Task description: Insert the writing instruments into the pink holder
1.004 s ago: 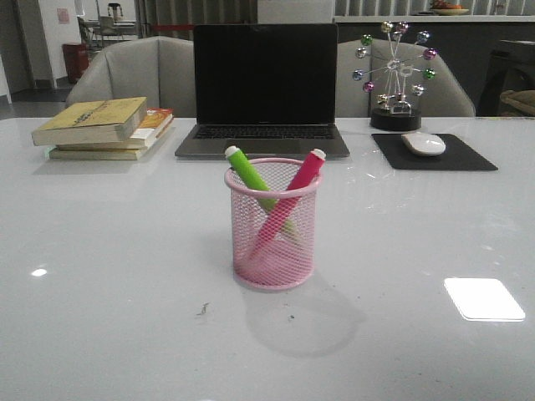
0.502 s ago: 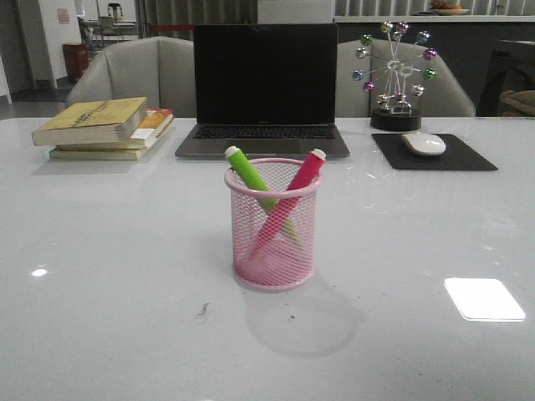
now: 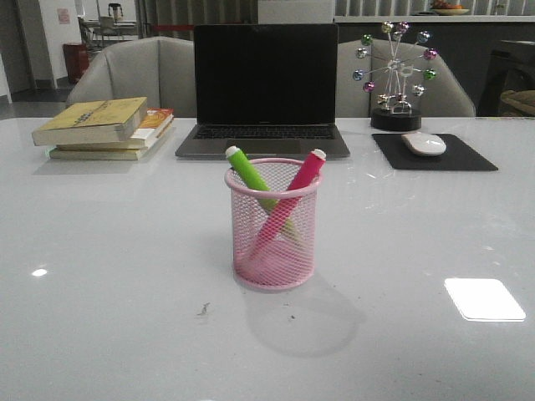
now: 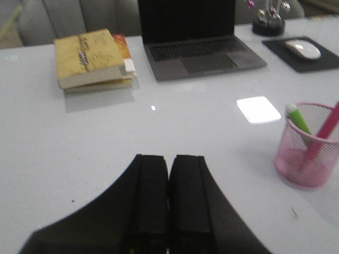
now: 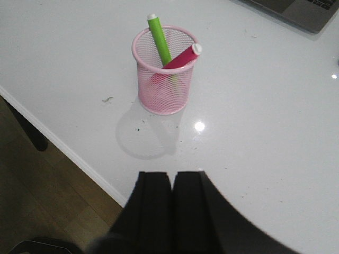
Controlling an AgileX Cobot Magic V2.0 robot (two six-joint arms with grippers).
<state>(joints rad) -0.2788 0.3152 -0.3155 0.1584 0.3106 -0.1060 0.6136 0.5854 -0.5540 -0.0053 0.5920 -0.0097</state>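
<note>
Glossy white table [image 3: 100, 251] — laptop [image 3: 266, 83], books [image 3: 104, 127] behind

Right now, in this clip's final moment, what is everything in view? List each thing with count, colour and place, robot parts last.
pink holder: one, pink wire mesh, table centre, upright.
green marker: one, bright green with white end, in the holder, leaning left.
magenta marker: one, magenta-pink with white end, in the holder, leaning right, crossing the green one.
laptop: one, grey with dark screen, open, behind the holder.
books: a stack, yellow cover on top, back left.
mouse: one, white, on the mouse pad.
mouse pad: one, black, back right.
desk ornament: one, coloured balls on a black base, behind the pad.
table: one, glossy white.
left gripper: black, shut, empty, above the table.
right gripper: black, shut, empty, near the table edge.
</note>
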